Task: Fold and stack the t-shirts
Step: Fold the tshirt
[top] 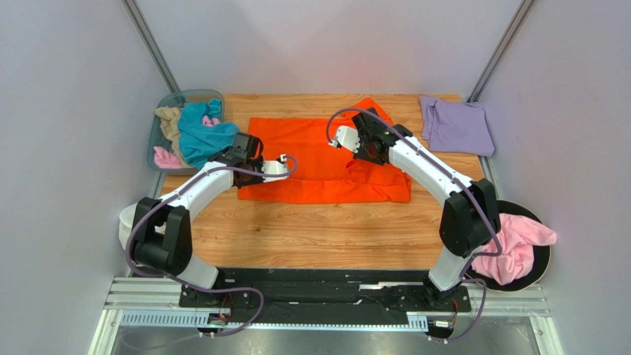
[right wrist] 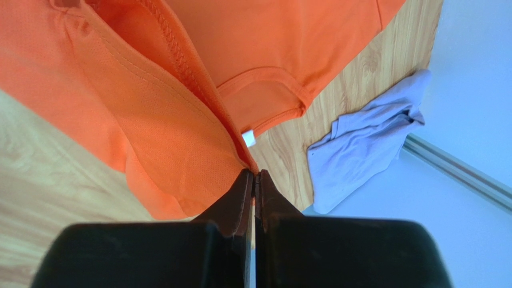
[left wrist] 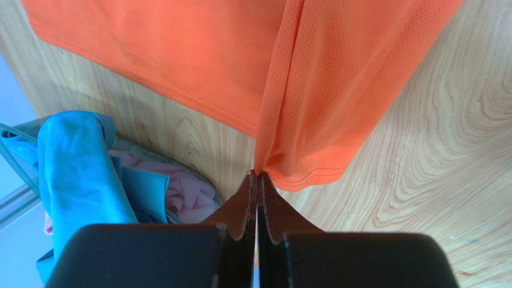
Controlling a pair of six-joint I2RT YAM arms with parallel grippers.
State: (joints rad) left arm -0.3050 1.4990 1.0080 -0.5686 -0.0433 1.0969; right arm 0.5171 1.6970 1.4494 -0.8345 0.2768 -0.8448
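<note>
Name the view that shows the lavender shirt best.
Top external: the whole lavender shirt lies in plain sight at the far right corner of the table. The right wrist view catches it only at a slant, off to one side. The left wrist view shows none of it.

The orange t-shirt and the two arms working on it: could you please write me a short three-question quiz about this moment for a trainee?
1. True or false: the left end effector and the right end effector are both shut on the orange t-shirt.
2. Where does the lavender t-shirt lie? A, on top of the orange t-shirt. B, at the far right corner of the table. C, in the right end effector.
3. Fill in the blank: the teal t-shirt sits in the ____ at the far left.

Key: 1 true. 2 B. 3 bin.
</note>
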